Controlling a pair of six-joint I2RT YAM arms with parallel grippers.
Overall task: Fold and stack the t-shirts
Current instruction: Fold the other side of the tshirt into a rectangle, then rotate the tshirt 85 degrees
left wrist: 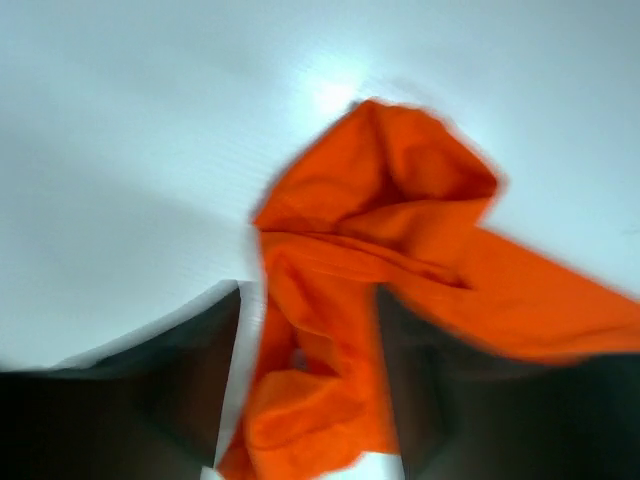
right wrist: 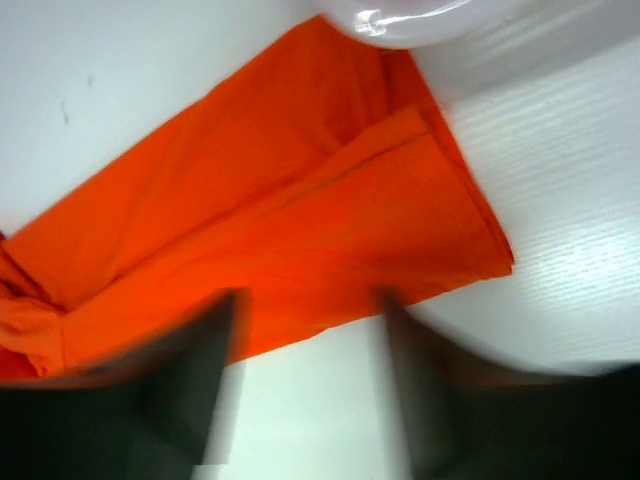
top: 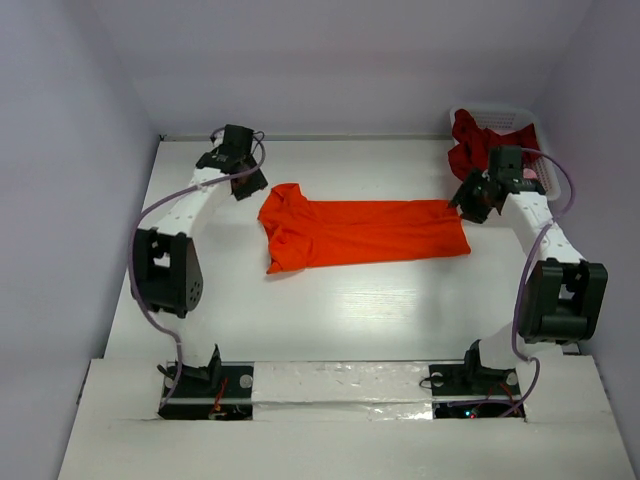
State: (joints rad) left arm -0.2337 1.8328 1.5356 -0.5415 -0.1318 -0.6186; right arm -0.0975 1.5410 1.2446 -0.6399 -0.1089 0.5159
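Observation:
A bright orange t-shirt [top: 360,232] lies folded lengthwise across the middle of the table, collar end to the left. My left gripper [top: 247,183] is at that left end. In the left wrist view its jaws [left wrist: 310,400] stand apart with bunched orange cloth [left wrist: 400,220] between them; that view is blurred. My right gripper [top: 462,203] is at the shirt's far right corner. In the right wrist view it [right wrist: 310,390] is open and empty over the shirt, with the cloth's edge [right wrist: 280,230] in view between the fingers. Darker red shirts [top: 475,140] lie heaped in the basket.
The white lattice basket [top: 503,108] stands at the back right corner, just behind my right gripper. White walls close in the table at the left, back and right. The arm bases sit at the near edge.

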